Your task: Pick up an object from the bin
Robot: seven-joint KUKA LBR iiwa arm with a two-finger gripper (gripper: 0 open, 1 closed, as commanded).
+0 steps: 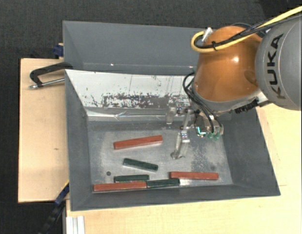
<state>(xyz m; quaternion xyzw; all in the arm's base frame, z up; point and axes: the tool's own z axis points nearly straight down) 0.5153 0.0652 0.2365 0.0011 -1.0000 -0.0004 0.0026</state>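
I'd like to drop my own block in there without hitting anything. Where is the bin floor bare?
Bare floor lies left of the upper red-brown bar, toward the left wall, and right of the gripper, above the short red bar. The front edge is crowded: dark green bars and a long red bar lie in a row.

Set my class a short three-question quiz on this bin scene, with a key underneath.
1. How many red bars lie in the bin?
2. True or false: the gripper hangs over the bin's near left-hand corner.
3. What colour are the other bars? A. dark green B. yellow C. white

Key: 1. three; 2. false, it hangs right of centre; 3. A.
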